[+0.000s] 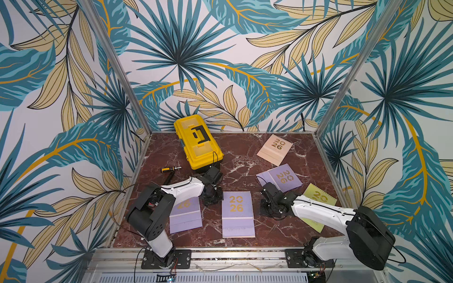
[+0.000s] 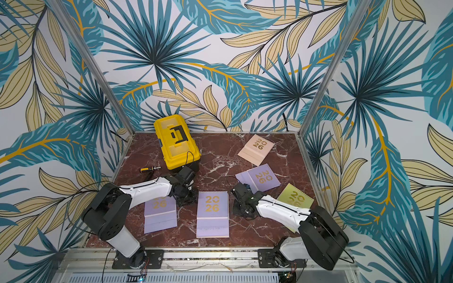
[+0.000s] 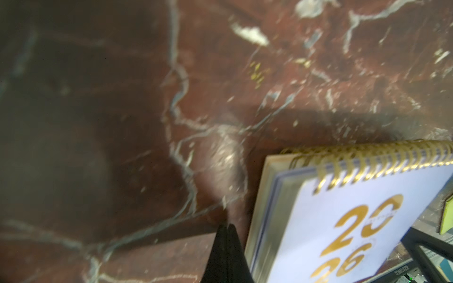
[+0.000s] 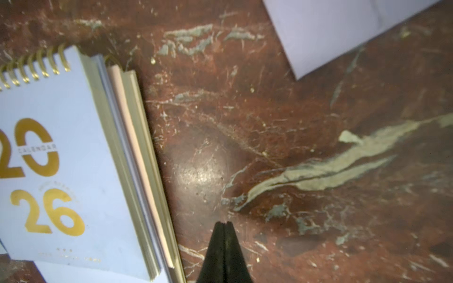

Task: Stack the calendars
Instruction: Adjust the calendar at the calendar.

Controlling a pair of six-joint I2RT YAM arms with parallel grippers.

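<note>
Down at the red marble tabletop (image 1: 245, 159), the left gripper (image 3: 226, 226) and right gripper (image 4: 225, 223) point tips-down, jaws pressed together, holding nothing. Between them lies a stack of calendars (image 1: 237, 214) with a lilac "2026" cover on top; the right wrist view shows a peach edge (image 4: 137, 137) lower in the pile. A second lilac calendar (image 1: 185, 216) sits just beside the left gripper, partly under that arm. A third lilac calendar (image 1: 283, 177) lies just beyond the right gripper, a lime green calendar (image 1: 318, 196) partly under its arm, and a peach calendar (image 1: 274, 149) farther off. A yellow toolbox (image 1: 198, 142) and a screwdriver (image 1: 170, 169) lie beyond the left gripper.
</note>
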